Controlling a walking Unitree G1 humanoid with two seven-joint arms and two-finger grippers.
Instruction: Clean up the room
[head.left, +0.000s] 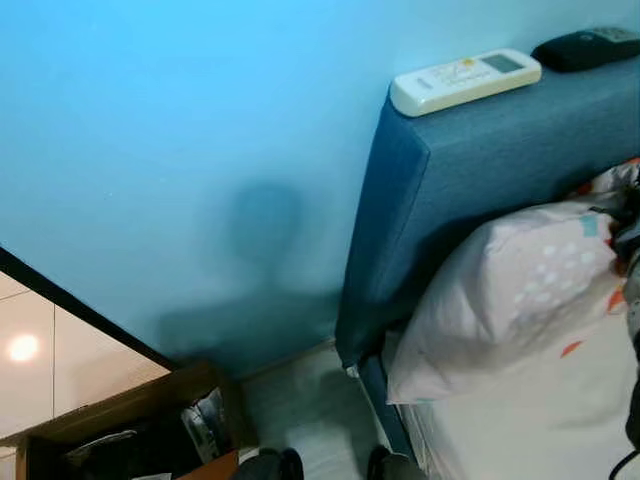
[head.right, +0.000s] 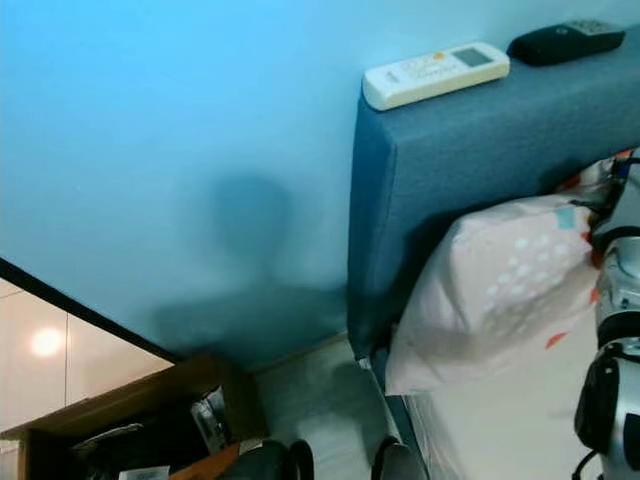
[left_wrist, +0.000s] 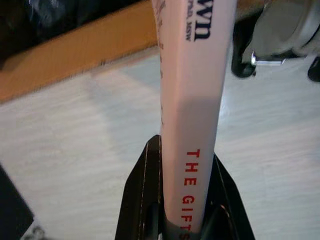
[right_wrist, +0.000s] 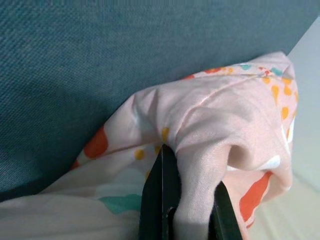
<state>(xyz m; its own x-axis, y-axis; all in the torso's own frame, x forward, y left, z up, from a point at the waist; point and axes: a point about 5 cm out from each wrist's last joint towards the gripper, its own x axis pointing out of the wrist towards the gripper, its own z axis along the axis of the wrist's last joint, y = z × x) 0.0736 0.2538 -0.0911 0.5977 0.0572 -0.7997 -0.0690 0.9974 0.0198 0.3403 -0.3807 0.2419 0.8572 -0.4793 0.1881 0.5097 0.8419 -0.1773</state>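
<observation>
— How far along is the tidying?

— Not far, I judge. Starting at my left: an open cardboard box (head.left: 120, 435) on the floor (head.left: 310, 410) by the blue wall (head.left: 200, 150), with dark clutter in it. My left gripper (left_wrist: 186, 200) is clamped on a pink book (left_wrist: 192, 100), held over the pale floor just beside that box's edge — nothing put down yet.

— Which way does the book lie?

— Spine facing the wrist camera, long axis running straight out along my fingers (red lettering reads "THE GIFTS").

— And further right?

— A white remote (head.left: 465, 80) and a black one (head.left: 585, 47) lie on top of the blue headboard (head.left: 470, 170), both lengthwise along it — likely still to sort. Below, the pillow (head.left: 510, 290) leans against the headboard; my right gripper (right_wrist: 187, 207) has pinched a fold of its spotted cover, fingers closed on the cloth.
</observation>
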